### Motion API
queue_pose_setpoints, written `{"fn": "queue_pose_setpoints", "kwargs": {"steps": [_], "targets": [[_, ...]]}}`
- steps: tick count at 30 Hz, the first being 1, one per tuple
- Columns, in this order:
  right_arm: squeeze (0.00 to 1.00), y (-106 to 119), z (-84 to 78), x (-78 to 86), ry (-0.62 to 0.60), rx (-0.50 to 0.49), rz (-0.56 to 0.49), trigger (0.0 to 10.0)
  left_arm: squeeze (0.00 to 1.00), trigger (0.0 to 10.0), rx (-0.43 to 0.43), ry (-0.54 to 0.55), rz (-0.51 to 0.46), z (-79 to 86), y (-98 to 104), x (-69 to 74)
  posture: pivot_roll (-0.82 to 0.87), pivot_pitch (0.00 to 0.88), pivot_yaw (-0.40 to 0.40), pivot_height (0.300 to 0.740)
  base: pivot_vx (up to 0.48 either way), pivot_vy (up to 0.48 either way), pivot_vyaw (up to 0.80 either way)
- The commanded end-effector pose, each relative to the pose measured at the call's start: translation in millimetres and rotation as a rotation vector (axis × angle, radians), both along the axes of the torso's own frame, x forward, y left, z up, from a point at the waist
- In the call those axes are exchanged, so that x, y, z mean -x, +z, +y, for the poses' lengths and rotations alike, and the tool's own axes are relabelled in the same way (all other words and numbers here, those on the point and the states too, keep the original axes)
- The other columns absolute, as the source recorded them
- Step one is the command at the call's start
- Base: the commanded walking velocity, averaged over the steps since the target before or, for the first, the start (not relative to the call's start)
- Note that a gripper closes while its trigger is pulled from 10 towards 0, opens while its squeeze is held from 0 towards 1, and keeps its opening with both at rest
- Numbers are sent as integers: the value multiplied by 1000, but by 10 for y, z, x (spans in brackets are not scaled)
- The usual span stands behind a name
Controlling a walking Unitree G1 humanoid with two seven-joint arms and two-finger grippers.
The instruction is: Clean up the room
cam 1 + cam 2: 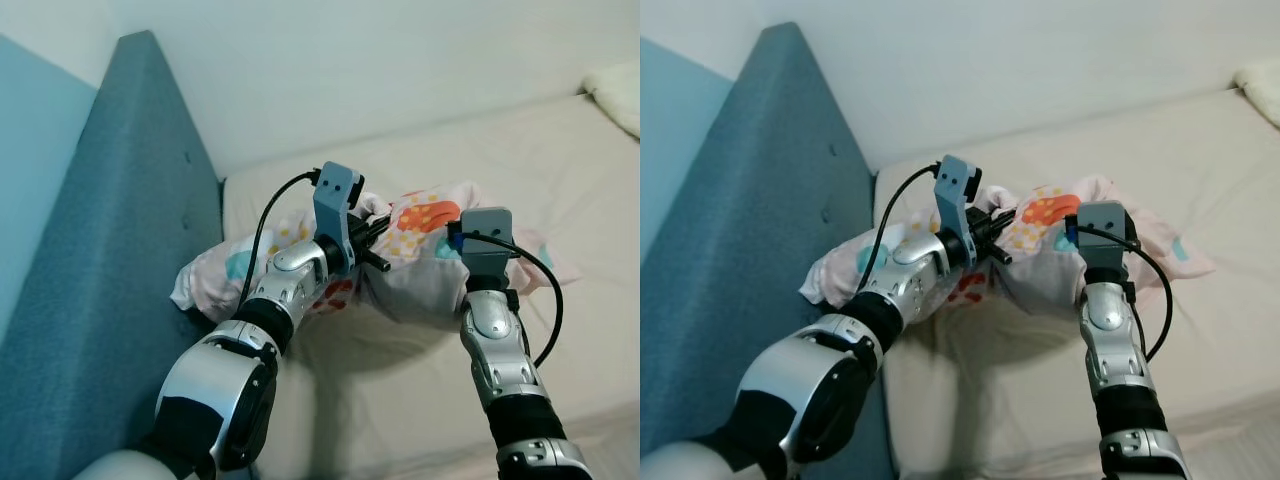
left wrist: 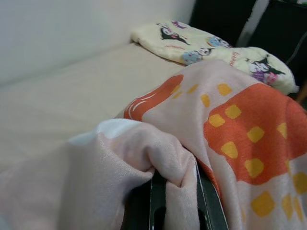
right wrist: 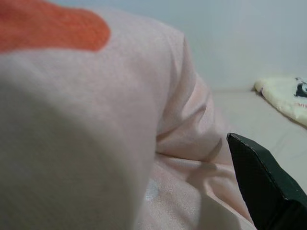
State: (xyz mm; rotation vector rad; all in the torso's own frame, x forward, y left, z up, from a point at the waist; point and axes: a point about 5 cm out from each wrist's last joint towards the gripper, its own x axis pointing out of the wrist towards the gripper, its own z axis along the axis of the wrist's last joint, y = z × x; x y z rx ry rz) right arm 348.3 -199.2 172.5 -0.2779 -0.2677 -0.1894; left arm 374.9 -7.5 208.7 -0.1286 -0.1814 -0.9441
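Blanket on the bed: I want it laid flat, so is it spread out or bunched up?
Bunched up. The blanket sits crumpled in a heap on the bed, a fold pinched by the left gripper.

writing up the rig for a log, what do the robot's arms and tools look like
Both arms are glossy silver segments with black joint bands. Each wrist carries a blue-grey camera block, fed by a looping black cable. The left tool and right tool have long black fingers, flat and matte. No markings can be made out.

Blue upholstered headboard (image 1: 120,250) beside a beige mattress (image 1: 560,170), white wall (image 1: 350,60) behind
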Motion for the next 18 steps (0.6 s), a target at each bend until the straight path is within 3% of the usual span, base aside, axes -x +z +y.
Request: {"fn": "queue_pose_setpoints", "kwargs": {"steps": [1, 3, 4, 6, 9, 10, 11, 13, 15, 16, 18], "targets": [[0, -27, 153, 2, 44, 44, 15, 10000, 0, 10000, -6, -59, -108, -149, 173, 57, -229, 138, 135, 740, 0, 0, 800], [0, 51, 98, 15, -25, 81, -20, 10000, 0, 10000, -41, -71, -195, -205, 273, 82, -232, 139, 137, 740, 0, 0, 800], [0, 51, 98, 15, -25, 81, -20, 10000, 0, 10000, -41, -71, -195, -205, 273, 82, -232, 139, 137, 740, 0, 0, 800], [0, 151, 46, 46, -118, 136, -74, 10000, 0, 10000, -109, -100, -313, -287, 393, 125, -237, 143, 142, 740, 0, 0, 800], [0, 151, 46, 46, -118, 136, -74, 10000, 0, 10000, -109, -100, -313, -287, 393, 125, -237, 143, 142, 740, 0, 0, 800], [0, 186, 46, 56, -155, 154, -94, 10000, 0, 10000, -173, -127, -381, -341, 420, 162, -241, 145, 144, 740, 0, 0, 0], [0, 144, 150, 37, -144, 140, -72, 10000, 0, 10000, -466, -197, -573, -459, 263, 267, -254, 148, 154, 740, 0, 0, 0], [0, 144, 150, 37, -144, 140, -72, 10000, 0, 10000, -466, -197, -573, -459, 263, 267, -254, 148, 154, 740, 0, 0, 0], [0, 25, 277, 38, -83, 61, -16, 10000, 0, 10000, -768, -261, -703, -455, -60, 325, -270, 155, 168, 740, 0, 0, 0], [0, 25, 277, 38, -83, 61, -16, 10000, 0, 10000, -768, -261, -703, -455, -60, 325, -270, 155, 168, 740, 0, 0, 0], [0, -121, 341, 86, -26, -82, 43, 10000, 0, 10000, -945, -274, -721, -356, -322, 317, -281, 159, 178, 740, 0, 0, 0]]}}
